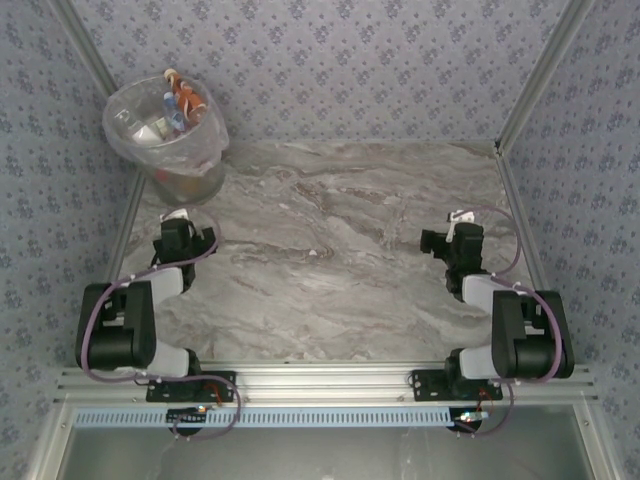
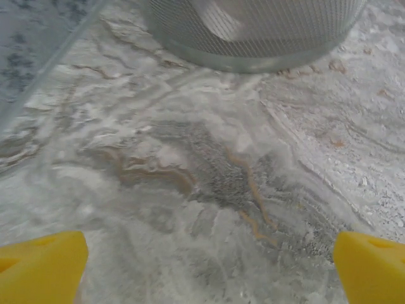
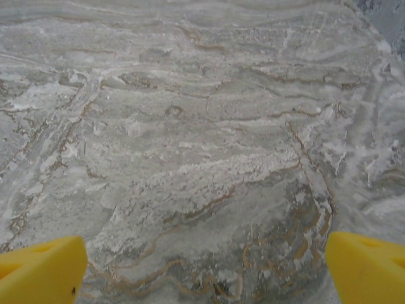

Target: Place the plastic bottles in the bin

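Note:
The bin [image 1: 128, 140], a round translucent grey basket with a crinkly clear liner, stands at the table's far left corner. Several plastic bottles [image 1: 178, 105] lie inside it, with red, white and blue showing. My left gripper [image 1: 178, 222] is just in front of the bin. In the left wrist view the bin's ribbed base [image 2: 253, 38] is straight ahead, and the left gripper [image 2: 209, 269] is open with bare marble between its yellow fingertips [image 2: 41, 266]. My right gripper [image 1: 438, 240] sits at the right side of the table, facing the back wall. That right gripper [image 3: 205, 269] is open over marble.
The marble tabletop [image 1: 340, 250] stretches between the two arms. Patterned walls with aluminium posts [image 1: 530, 85] close in the back and both sides. A metal rail [image 1: 330, 380] runs along the near edge by the arm bases.

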{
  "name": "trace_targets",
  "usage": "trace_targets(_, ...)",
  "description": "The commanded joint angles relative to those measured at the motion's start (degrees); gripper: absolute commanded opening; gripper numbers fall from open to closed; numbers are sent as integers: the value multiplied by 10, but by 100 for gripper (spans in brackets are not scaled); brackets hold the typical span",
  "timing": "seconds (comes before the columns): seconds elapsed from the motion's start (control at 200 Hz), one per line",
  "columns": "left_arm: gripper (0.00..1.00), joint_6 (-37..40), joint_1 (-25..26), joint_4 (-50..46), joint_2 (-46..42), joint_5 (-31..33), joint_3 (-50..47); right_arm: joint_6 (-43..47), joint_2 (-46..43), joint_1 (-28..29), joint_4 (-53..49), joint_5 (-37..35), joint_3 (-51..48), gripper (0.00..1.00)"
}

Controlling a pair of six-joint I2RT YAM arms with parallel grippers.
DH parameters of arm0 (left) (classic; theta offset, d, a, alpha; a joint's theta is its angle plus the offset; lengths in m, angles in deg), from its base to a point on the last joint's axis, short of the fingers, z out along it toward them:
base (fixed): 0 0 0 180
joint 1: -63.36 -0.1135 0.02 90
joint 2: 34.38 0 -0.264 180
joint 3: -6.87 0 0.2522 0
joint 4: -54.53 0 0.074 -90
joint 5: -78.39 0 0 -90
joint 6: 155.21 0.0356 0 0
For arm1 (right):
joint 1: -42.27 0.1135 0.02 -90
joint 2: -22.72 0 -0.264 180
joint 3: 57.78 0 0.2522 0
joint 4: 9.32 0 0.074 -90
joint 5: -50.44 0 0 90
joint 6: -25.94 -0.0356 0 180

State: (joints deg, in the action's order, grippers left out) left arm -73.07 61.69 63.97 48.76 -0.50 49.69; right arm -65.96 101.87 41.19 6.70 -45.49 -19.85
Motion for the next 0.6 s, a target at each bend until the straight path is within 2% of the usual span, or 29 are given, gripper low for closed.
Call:
trace_targets(0.0,99,44,-10,136,26,-93,-11,23,11,-8,76,28,-1,99)
trace_targets(0.05,99,55,-8,221,36,-115,-55,21,18,-15,106,40,-13,99)
trace_targets(0.11,99,51,-8,318,49,-106,-94,20,27,-21,131,56,-25,99)
trace_targets(0.165,99,44,-8,274,39,-88,-82,21,34,-22,166,59,-40,99)
trace_targets(0.24,99,45,18,245,45,-10,-62,21,48,-21,219,62,-64,99)
trace_targets(0.305,99,38,29,264,47,45,-69,22,62,-21,274,61,-88,99)
trace_targets(0.37,99,31,26,263,45,55,-71,19,74,-18,308,47,-99,99)
trace_targets(0.47,99,31,26,263,45,56,-71,19,72,-17,281,36,-81,99)
trace_targets(0.54,99,31,26,263,45,56,-71,5,77,-9,178,-20,-27,99)
trace_targets(0.595,99,32,27,263,45,56,-71,22,82,10,181,-41,-27,99)
